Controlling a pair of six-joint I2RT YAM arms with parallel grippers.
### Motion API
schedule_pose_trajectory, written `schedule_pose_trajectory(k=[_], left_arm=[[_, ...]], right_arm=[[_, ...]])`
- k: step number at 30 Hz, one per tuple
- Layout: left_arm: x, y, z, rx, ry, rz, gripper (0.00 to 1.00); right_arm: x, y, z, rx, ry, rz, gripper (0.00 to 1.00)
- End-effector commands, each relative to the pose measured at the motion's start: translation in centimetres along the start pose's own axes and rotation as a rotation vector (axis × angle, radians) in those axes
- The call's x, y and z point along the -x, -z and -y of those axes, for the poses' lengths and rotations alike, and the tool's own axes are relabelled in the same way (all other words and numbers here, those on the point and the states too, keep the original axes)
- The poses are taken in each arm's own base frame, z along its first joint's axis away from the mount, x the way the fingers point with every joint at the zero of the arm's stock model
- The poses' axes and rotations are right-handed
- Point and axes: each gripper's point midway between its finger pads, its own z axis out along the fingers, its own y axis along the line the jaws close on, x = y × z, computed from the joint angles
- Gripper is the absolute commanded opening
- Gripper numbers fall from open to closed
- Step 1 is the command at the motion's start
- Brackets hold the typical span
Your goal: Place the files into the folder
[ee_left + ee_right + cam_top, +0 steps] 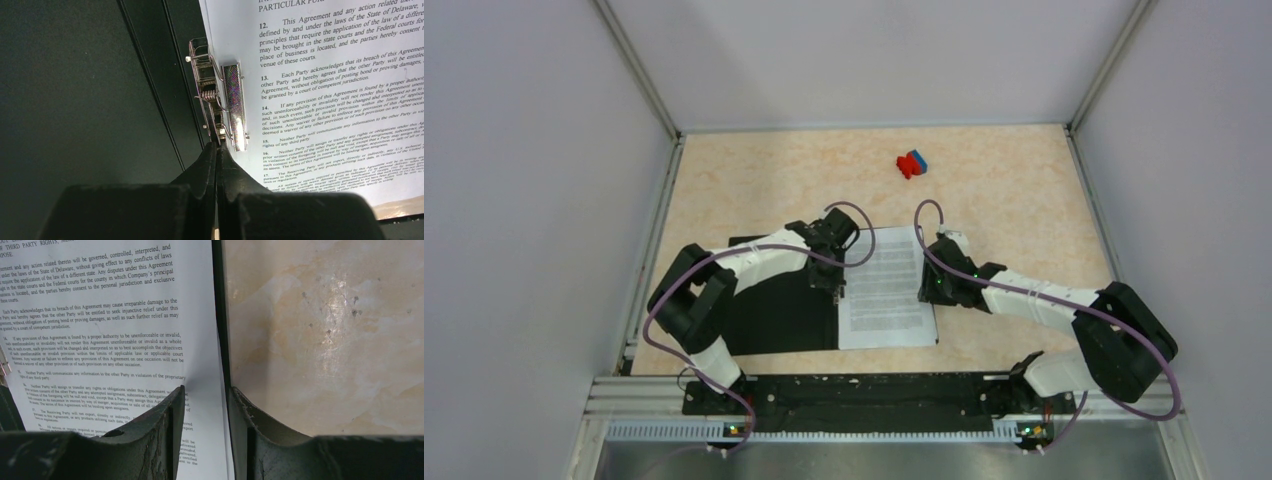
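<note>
— What's the surface like?

— A beige tabletop (1014, 200) with a faint marbled pattern, scuffed and slightly glossy up close. It is boxed in by plain pale grey walls (524, 200) with metal posts in the corners.

— And the folder?

— The folder (774, 320) lies open and flat in the lower centre of the overhead view, showing its matte black inside. Grooves run along the spine area in the left wrist view.

— Where are the files?

— The files (886, 290) sit on the half of the open folder nearer the centre of the frame. They are flat white sheets, covered in dense black numbered paragraphs. A thin dark strip of folder shows past their outer edge in the right wrist view.

— Anything fixing them in place?

— A shiny metal spring clip (234, 105), with a coil and wire arms, sits at their inner edge in the centre of the left wrist view. Its flat bar lies over the paper margin.

— What about the left gripper?

— The left gripper (216, 145) has its black fingers pressed together with no gap, and the tips are right at the near end of the clip. I can't tell whether any wire is pinched between them.

— And the right gripper?

— The right gripper (207, 390) is partly parted. One worn rubbery finger (160, 430) is over the printed sheet and the other is over bare table. The paper's outer edge and the folder's rim run through the gap, and nothing is clamped.

— Anything else on the table?

— A small red-and-blue object (911, 163) sits in the upper centre of the overhead view, well apart from the folder.
</note>
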Motion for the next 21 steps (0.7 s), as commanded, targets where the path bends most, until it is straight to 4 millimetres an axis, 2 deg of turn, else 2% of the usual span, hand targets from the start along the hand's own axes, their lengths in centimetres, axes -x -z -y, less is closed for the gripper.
schedule_pose_trajectory(k=[1, 21], left_arm=[[-2.4, -4.4, -3.3, 0.176, -0.025, -0.043, 0.01], [-2.3, -4.7, -6.9, 0.472, -0.071, 0.021, 0.0]], right_arm=[[-1.2, -0.6, 0.8, -0.029, -0.003, -0.034, 0.38], [-1.1, -0.6, 0.8, -0.028, 0.008, -0.035, 0.38]])
